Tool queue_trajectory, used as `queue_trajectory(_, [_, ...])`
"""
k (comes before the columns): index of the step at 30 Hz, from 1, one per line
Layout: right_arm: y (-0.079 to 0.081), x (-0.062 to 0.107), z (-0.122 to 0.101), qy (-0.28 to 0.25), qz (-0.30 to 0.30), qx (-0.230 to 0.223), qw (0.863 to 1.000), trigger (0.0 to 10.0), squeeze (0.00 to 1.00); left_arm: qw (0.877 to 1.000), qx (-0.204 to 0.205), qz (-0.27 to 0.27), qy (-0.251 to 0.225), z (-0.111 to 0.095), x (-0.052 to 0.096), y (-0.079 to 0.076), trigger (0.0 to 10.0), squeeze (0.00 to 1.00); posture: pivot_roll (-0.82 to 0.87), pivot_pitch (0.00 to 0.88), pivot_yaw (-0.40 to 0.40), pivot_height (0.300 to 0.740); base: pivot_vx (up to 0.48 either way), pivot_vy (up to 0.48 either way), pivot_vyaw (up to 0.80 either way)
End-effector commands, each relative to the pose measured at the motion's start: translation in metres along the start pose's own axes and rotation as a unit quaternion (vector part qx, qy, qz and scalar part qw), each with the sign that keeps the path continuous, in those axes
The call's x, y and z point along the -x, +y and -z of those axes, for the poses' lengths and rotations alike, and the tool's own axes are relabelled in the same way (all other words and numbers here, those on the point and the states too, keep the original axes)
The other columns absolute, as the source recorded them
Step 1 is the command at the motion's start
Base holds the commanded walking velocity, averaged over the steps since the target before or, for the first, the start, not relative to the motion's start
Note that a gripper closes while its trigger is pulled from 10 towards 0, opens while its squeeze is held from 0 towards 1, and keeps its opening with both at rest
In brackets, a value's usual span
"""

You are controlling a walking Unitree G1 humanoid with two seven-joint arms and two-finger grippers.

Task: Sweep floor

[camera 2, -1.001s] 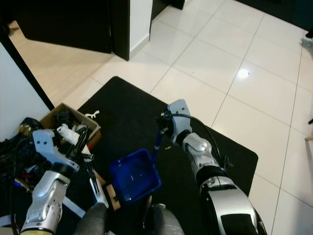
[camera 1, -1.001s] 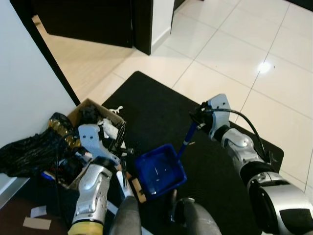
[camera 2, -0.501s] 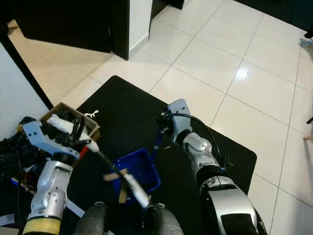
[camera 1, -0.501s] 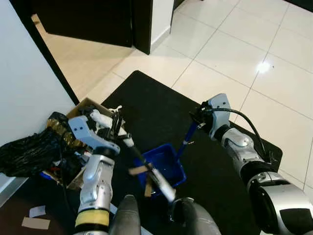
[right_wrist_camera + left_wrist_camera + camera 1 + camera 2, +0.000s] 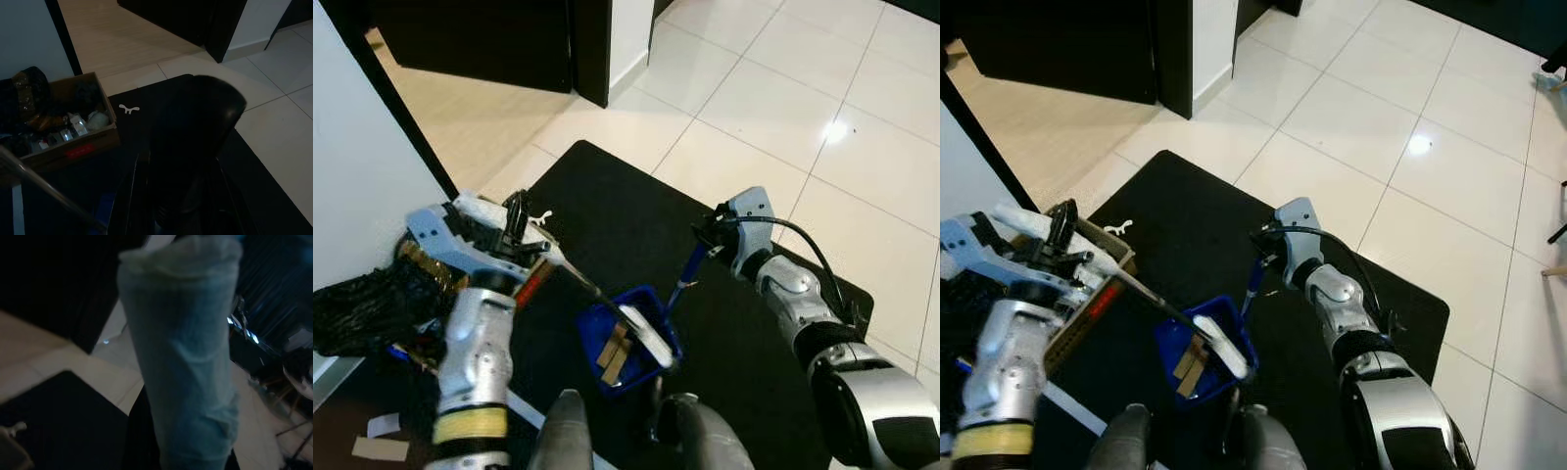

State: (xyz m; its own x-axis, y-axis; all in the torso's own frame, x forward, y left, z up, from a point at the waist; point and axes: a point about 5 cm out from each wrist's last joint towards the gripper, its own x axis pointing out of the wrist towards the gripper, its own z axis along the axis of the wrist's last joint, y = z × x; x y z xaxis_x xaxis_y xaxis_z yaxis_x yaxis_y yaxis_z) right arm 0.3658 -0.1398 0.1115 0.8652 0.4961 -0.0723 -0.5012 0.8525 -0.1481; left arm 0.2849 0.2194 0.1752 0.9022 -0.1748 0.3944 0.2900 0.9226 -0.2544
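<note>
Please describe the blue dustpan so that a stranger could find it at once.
Look at the large black floor mat on the white tiles. Near the mat's nearer edge sits a small blue plastic dustpan, with flat tan scraps inside. It is the only bright blue tray there, unlike the brown cardboard box beside it.

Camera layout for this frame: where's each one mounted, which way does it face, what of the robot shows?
Left eye: head, looking down at the black mat; both silver arms show, left hand on the brush handle, right hand on the blue dustpan handle.
Right eye: same scene, slightly offset.
Left wrist: on the left arm, pale wrapped handle up close.
Right wrist: on the right arm, its black finger, cardboard box beyond.
Shared: right wrist and eyes both see box and mat.
</note>
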Motion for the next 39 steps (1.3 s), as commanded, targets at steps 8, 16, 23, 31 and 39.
queue_trajectory(8, [-0.002,0.005,0.008,0.018,0.003,0.001,1.0,10.0,0.0,0.992,-0.09,0.073,0.042,-0.013,0.009,-0.002,10.0,0.0,0.34,0.251,-0.13,0.74,0.0,0.0,0.0])
queue_trajectory(16, [-0.005,0.006,0.008,0.018,0.006,0.003,1.0,10.0,0.0,0.977,-0.156,0.056,0.131,0.03,0.024,0.006,10.0,0.0,0.33,0.251,-0.13,0.74,0.0,0.0,0.0])
queue_trajectory(23, [-0.006,0.007,0.008,0.02,0.007,0.005,1.0,10.0,0.0,0.983,-0.117,-0.003,0.142,0.053,0.025,0.01,10.0,0.0,0.32,0.246,-0.131,0.74,0.0,0.0,0.0])
queue_trajectory(31, [-0.007,0.007,0.007,0.019,0.008,0.007,1.0,10.0,0.0,0.99,0.054,-0.054,0.118,0.079,0.022,-0.021,10.0,0.0,0.31,0.236,-0.127,0.74,0.0,0.0,0.0])
queue_trajectory(39, [-0.008,0.007,0.007,0.018,0.008,0.007,1.0,10.0,0.0,0.987,0.118,-0.055,0.09,0.082,0.012,-0.041,10.0,0.0,0.31,0.235,-0.13,0.74,0.0,0.0,0.0])
